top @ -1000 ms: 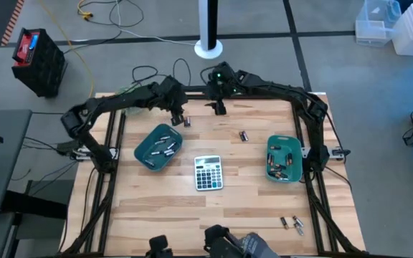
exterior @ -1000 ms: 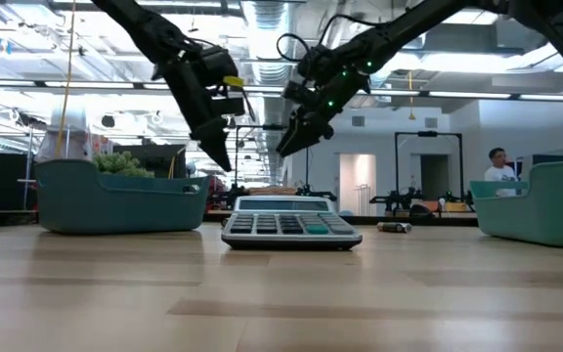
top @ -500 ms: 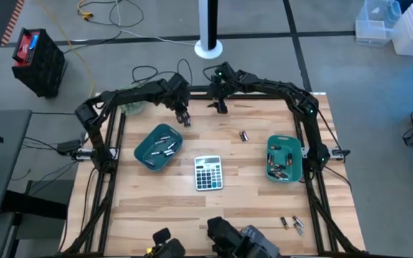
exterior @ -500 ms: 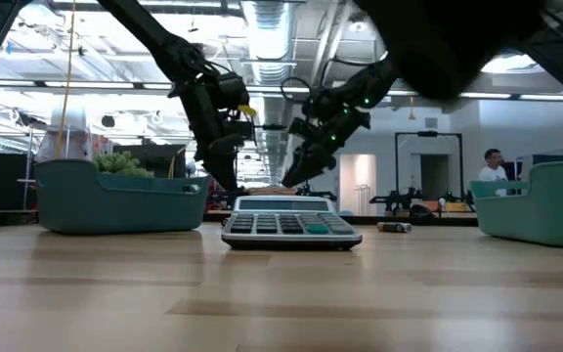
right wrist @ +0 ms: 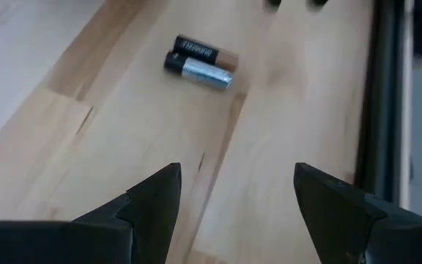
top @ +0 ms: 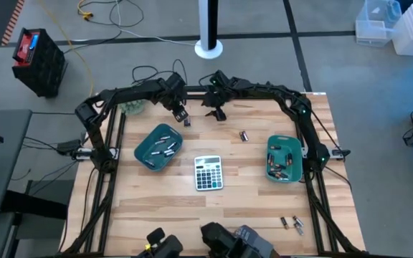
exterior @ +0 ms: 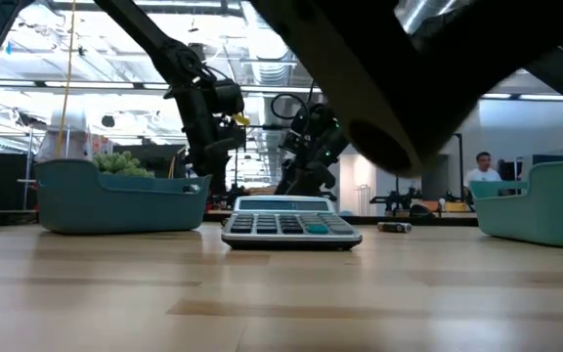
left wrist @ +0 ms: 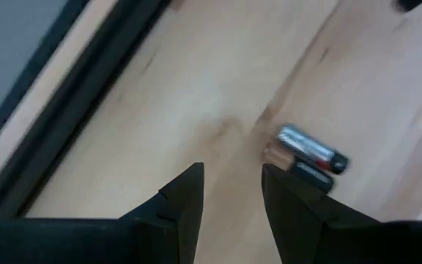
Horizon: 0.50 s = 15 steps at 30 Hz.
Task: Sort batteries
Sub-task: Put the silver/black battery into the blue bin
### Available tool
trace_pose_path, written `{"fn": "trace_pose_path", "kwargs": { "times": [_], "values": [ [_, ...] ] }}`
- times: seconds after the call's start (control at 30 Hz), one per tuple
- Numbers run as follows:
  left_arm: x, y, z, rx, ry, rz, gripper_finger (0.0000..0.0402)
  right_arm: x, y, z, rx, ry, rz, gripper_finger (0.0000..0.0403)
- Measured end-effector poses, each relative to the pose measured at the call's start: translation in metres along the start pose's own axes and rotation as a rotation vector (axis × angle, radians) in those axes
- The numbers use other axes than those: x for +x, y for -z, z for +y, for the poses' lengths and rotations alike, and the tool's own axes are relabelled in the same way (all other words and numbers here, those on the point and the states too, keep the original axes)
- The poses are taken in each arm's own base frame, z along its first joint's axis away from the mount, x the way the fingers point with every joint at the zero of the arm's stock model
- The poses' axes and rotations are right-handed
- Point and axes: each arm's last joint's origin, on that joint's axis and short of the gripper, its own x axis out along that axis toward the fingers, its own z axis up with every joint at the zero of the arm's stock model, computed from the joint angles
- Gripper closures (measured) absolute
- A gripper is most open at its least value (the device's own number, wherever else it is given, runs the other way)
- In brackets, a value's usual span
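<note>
Both arms reach over the far edge of the desk (top: 221, 215). The left gripper (top: 180, 113) hangs low beside a pair of batteries (top: 187, 122) lying side by side and touching on the wood (one silvery, one dark with a copper end, as the left wrist view shows); its jaws stand open and empty, with the pair (left wrist: 310, 158) just off to one side of them. The right gripper (top: 216, 112) hovers close by, near the same far edge, jaws spread wide and holding nothing, and its wrist view shows the same pair (right wrist: 200, 62) ahead of it. More batteries lie in the left tray (top: 140, 149) and in the right tray (top: 294, 140). Two cells lie loose between the trays, and a few others (top: 290, 224) sit near the desk's near right corner. A calculator (top: 208, 173) rests between the trays.
</note>
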Motion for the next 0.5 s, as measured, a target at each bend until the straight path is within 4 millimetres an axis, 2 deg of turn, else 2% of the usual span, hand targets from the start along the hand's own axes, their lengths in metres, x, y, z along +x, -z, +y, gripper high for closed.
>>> {"fn": "trace_pose_path", "kwargs": {
  "times": [0.23,0.5],
  "values": [
    [0.027,0.006,-0.002,0.012,0.022,0.085,0.0269,-0.006,0.001,-0.007,0.031,0.036,-0.018,0.0123],
    [0.027,0.005,-0.005,0.009,0.02,0.073,0.0269,-0.01,0.006,-0.013,0.067,0.062,-0.025,0.0123]
  ]
}}
